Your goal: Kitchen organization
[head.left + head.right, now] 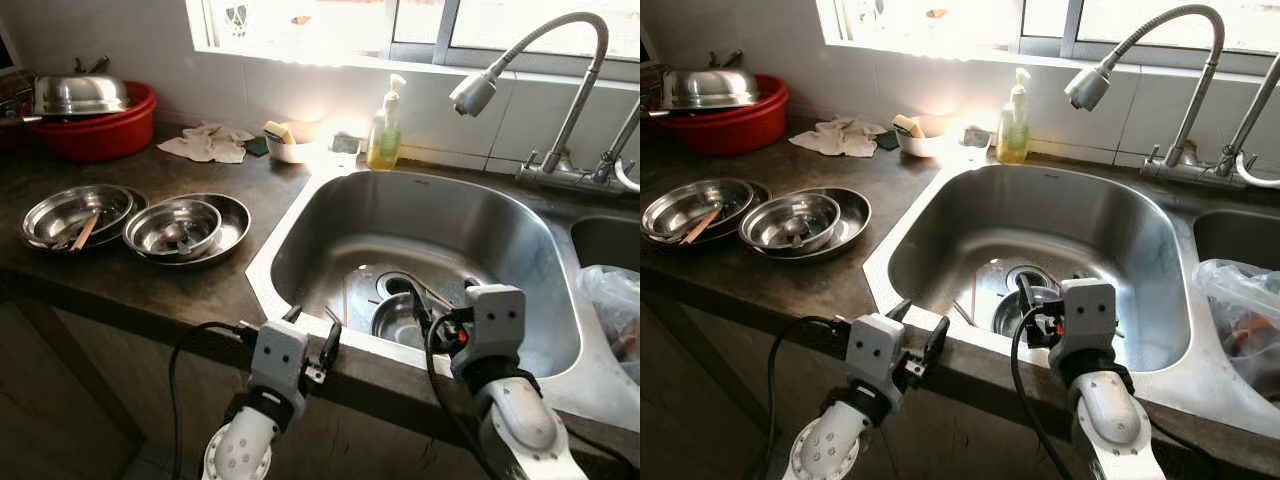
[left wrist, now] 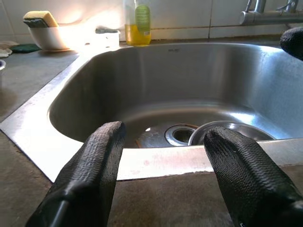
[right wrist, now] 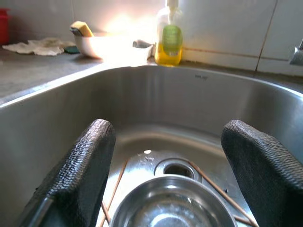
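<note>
Over the sink (image 1: pixel 300 215): right gripper (image 3: pixel 165 165) fingers apart above a steel bowl (image 3: pixel 173 205) on the basin floor; left gripper (image 2: pixel 165 165) level at the front rim, fingers apart, empty

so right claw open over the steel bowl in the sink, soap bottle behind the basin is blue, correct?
Wrong on colour only. The plastic pump soap bottle behind the stainless steel sink holds yellow liquid with a green label, per the right wrist view. The right claw is open over the round steel bowl.
</note>
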Controlling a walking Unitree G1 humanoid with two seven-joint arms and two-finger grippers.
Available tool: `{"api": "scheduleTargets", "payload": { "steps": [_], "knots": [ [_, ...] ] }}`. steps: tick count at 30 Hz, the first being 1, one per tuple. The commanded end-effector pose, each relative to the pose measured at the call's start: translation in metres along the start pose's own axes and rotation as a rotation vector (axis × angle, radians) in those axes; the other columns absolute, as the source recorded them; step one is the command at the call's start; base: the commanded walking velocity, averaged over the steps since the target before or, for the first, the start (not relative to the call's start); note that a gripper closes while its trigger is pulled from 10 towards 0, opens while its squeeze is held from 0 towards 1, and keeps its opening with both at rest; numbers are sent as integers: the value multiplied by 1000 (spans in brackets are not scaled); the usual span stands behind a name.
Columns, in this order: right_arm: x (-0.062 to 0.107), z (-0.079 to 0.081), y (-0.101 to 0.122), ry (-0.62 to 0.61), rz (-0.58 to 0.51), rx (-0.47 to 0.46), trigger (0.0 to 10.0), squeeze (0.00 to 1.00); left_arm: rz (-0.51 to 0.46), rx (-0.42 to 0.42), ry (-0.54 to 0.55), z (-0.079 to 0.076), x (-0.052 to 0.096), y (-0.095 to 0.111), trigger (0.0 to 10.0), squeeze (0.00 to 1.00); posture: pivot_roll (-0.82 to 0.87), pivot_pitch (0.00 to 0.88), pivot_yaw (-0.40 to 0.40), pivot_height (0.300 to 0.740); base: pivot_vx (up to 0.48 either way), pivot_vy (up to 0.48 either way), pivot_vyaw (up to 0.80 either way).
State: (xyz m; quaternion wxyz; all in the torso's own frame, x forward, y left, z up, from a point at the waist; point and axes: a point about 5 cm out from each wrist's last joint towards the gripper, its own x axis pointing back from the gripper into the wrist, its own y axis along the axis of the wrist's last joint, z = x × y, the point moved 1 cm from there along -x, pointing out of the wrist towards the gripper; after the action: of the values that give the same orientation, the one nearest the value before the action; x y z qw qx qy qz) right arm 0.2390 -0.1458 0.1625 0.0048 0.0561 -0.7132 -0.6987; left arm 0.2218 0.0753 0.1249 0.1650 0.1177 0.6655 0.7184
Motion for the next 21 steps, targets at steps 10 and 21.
{"api": "scheduleTargets", "payload": {
  "steps": [10,21],
  "knots": [
    [-1,8,8,21,-38,-23,10000,0,-11,-19,2,1,3,4,10000,0,103,0,-32,740,0,0,0],
    [-6,11,11,21,-48,-34,10000,0,-5,-21,1,1,3,3,10000,0,105,0,-32,740,-168,0,0]
  ]
}}
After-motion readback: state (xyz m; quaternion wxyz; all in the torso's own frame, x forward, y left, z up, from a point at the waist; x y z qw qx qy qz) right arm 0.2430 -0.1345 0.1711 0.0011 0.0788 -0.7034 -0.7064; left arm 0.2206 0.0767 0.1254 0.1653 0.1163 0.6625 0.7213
